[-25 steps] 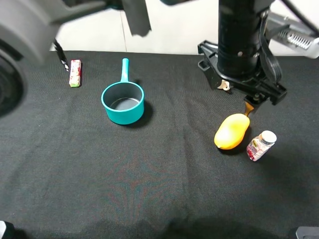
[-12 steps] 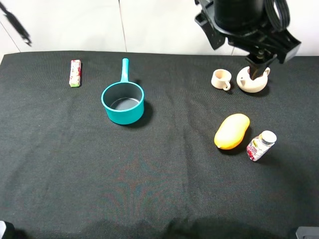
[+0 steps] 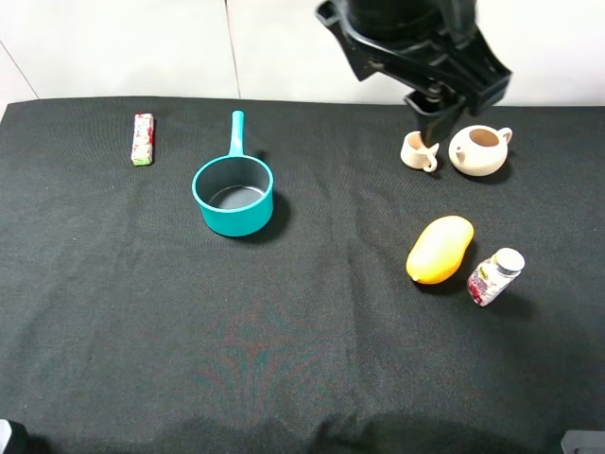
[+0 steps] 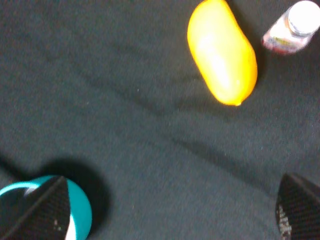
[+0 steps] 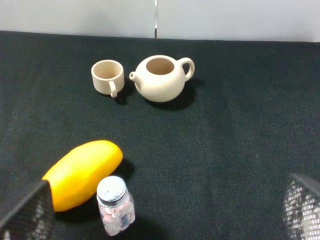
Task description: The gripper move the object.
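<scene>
The object, a yellow-orange mango (image 3: pixel 440 249), lies on the black cloth right of centre, with nothing touching it. It also shows in the left wrist view as the mango (image 4: pixel 222 52) and in the right wrist view as the mango (image 5: pixel 82 172). A bulky black gripper (image 3: pixel 430 104) hangs high over the table's back edge, well behind the mango; it looks like the left arm's. My left gripper (image 4: pixel 170 207) is open, its fingertips (image 4: pixel 45 207) wide apart over bare cloth. My right gripper (image 5: pixel 164 207) is open too, low in front of the mango.
A small white-capped bottle (image 3: pixel 495 276) stands just right of the mango. A beige cup (image 3: pixel 419 151) and teapot (image 3: pixel 479 149) sit behind it. A teal pan (image 3: pixel 233 196) is left of centre, and a small red-green packet (image 3: pixel 142 139) is at the far left.
The black gripper has risen from just behind the mango and swung left, uncovering the cup and teapot. The mango and bottle have not moved.
</scene>
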Robot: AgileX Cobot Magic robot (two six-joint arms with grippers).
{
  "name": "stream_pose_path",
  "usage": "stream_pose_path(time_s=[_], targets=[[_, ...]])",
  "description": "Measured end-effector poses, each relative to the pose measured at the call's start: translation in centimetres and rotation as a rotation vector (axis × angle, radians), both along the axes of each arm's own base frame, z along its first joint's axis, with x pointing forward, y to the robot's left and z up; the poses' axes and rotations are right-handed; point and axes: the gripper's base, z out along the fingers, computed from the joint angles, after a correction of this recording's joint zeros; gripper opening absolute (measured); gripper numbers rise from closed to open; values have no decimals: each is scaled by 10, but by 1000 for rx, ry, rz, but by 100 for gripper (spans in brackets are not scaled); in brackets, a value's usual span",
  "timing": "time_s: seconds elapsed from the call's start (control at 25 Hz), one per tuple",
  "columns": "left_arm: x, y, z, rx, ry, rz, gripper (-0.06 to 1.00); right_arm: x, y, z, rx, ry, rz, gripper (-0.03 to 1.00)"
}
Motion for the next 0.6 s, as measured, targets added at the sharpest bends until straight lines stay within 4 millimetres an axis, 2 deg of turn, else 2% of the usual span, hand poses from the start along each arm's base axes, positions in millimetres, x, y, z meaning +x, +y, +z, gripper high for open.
stream_pose_path(time_s=[0.6], targets=[[-36, 64, 27, 25, -19, -50, 88, 0, 0, 0, 0, 0, 0, 69]])
